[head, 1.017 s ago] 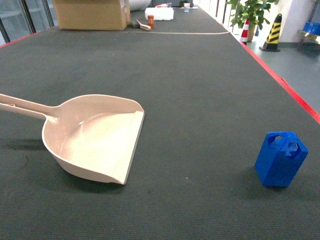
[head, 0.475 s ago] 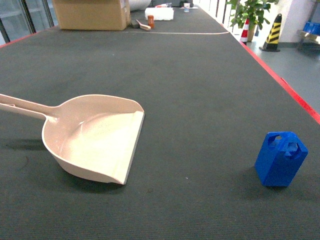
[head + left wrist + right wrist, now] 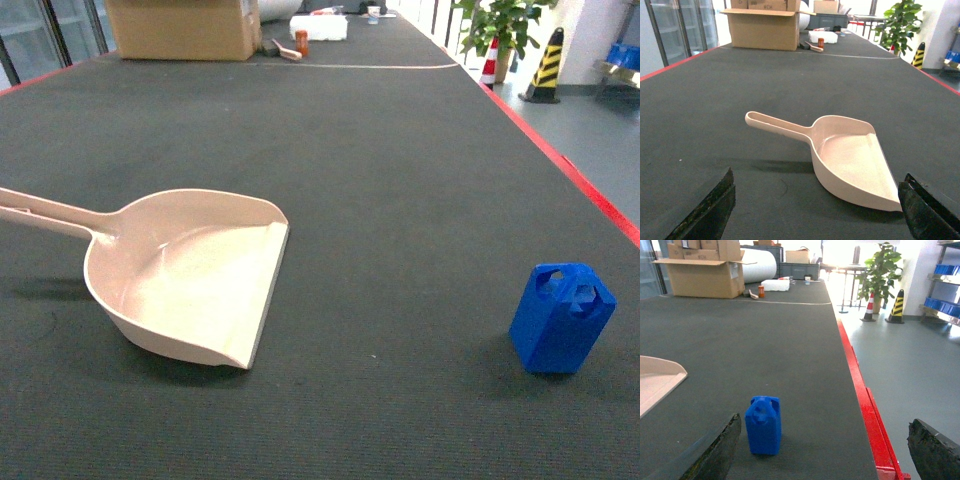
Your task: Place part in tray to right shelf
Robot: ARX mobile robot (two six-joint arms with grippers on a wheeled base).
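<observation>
Small bright-blue plastic prism block (image 3: 561, 318) upright on dark table mat (image 3: 400, 150), well right of large beige plastic dustpan-shaped scoop (image 3: 190, 275) (handle pointing left); left gripper (image 3: 815, 212) spread wide before the scoop, holding nothing; right gripper (image 3: 825, 450) likewise agape, block just beside its left finger (image 3: 715, 450).

Cardboard box (image 3: 767, 30): you can see a dark printed mark on its upper flap — too blurred to read.
Part (image 3: 763, 425): you'll find no lettering.
Tray (image 3: 850, 160): no label either — plain beige.
</observation>
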